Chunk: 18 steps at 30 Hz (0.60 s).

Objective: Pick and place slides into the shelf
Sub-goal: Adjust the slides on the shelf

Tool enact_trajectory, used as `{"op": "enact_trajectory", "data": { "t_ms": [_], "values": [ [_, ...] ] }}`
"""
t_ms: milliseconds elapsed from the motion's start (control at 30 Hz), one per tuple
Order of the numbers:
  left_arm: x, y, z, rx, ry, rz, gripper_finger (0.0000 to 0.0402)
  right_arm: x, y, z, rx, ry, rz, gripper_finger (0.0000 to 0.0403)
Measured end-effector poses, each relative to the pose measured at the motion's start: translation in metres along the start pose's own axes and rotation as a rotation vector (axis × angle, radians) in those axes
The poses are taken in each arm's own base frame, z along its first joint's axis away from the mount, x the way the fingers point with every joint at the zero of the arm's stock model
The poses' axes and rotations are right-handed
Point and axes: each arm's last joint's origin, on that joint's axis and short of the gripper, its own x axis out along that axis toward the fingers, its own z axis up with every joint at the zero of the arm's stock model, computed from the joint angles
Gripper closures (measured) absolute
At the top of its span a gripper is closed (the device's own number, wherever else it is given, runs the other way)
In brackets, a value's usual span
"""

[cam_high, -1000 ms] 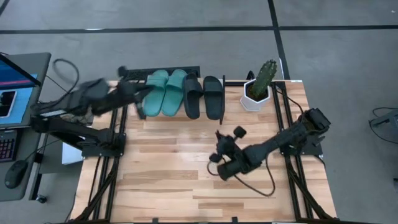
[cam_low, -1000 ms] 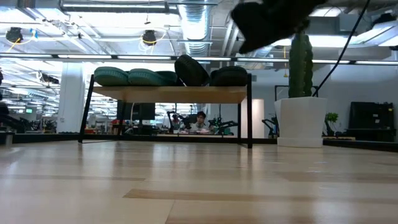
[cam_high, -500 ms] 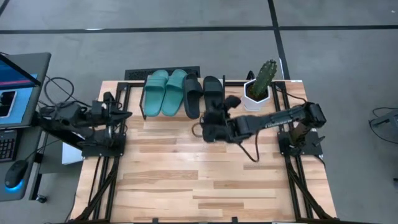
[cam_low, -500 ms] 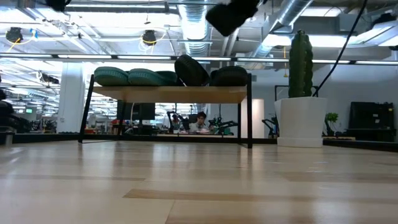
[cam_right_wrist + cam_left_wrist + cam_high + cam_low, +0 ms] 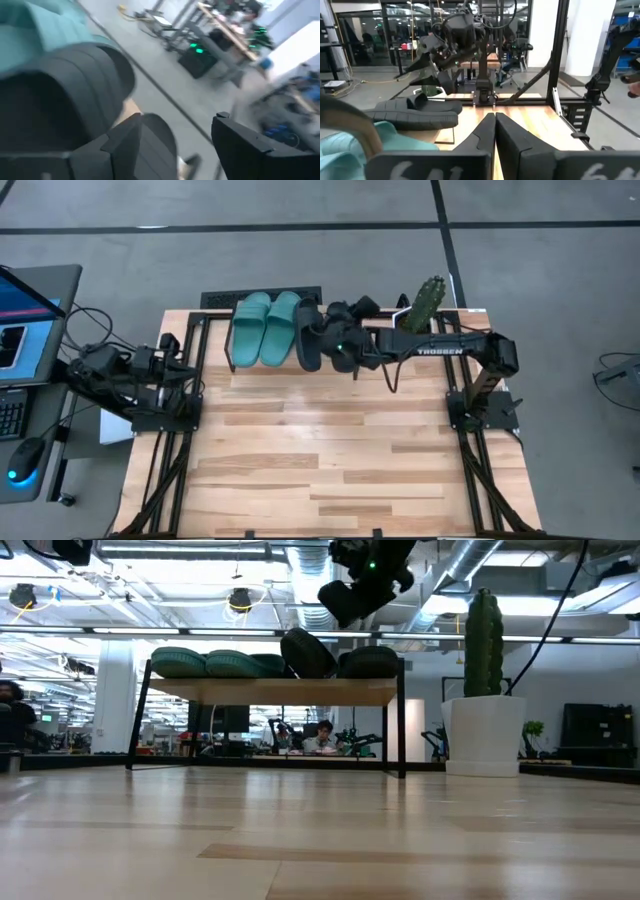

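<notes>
Looking straight down in the high view, all four slides sit side by side on the shelf (image 5: 215, 299) at the table's (image 5: 330, 470) far edge: the teal pair (image 5: 264, 327) toward the far-left corner, the black pair (image 5: 312, 334) just beside it, long axes running from far edge to near edge. The right gripper (image 5: 338, 340) is stretched out over the black pair, partly covering the outer black slide. The potted cactus (image 5: 420, 315) stands by the far-right corner, close beside that arm. The left gripper (image 5: 185, 367) waits at the left edge, well apart from the shelf.

Down at table height in the low view, the right gripper (image 5: 350, 595) hangs above the shelf top (image 5: 275, 691), clear of the slides, nothing between its fingers. One black slide (image 5: 307, 652) leans tilted against its neighbours rather than lying flat.

Over to the left wrist view: that arm's fingers (image 5: 485, 131) are pressed together, holding nothing.

And the right wrist view: fingers (image 5: 240, 145) spread wide and empty, a black strap (image 5: 75, 80) right in front, teal beyond.

My read: the tilted black slide lies directly below the right gripper, so straightening it is that arm's job, closing across the slide's width.
</notes>
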Motion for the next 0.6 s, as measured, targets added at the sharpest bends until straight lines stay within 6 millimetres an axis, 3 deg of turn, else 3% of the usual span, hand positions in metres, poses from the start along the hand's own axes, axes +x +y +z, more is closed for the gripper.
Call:
{"op": "enact_trajectory", "data": {
  "t_ms": [600],
  "values": [
    [-0.001,0.000,-0.009,0.040,0.095,0.001,0.0402,0.011,0.000,0.006,-0.111,-0.083,0.319,0.0174]
  ]
}}
